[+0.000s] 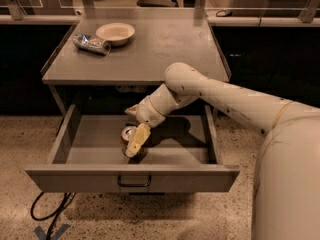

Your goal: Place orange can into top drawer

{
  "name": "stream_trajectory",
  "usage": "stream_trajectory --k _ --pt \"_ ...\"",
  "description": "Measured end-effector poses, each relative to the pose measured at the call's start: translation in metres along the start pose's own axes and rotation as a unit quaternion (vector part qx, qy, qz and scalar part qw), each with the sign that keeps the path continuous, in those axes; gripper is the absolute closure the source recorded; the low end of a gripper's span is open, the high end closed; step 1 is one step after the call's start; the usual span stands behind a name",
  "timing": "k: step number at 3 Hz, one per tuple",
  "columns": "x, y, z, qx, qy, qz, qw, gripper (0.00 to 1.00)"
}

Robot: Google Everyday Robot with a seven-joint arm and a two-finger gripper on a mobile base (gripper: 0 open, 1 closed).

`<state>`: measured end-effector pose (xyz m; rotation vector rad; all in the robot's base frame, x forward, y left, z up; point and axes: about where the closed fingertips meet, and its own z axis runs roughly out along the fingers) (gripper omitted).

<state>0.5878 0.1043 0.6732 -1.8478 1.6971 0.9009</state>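
Observation:
The top drawer is pulled open below the grey table, its flat front panel and small dark handle facing me. The orange can stands upright inside it, left of centre, silver top rim showing. My gripper reaches down into the drawer from the right and is open at the can, with one pale finger across its front. The can's lower part sits at the drawer floor, partly hidden by that finger.
On the table top at the back left lie a crushed silver-blue can and a shallow pale bowl. My arm crosses over the drawer's right half. A dark cable lies on the speckled floor at the lower left.

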Motion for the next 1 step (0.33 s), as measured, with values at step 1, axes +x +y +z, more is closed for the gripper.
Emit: stream_trajectory --k 1 --pt "0.0 0.0 0.0 0.0 0.0 0.0 1.0 0.0"
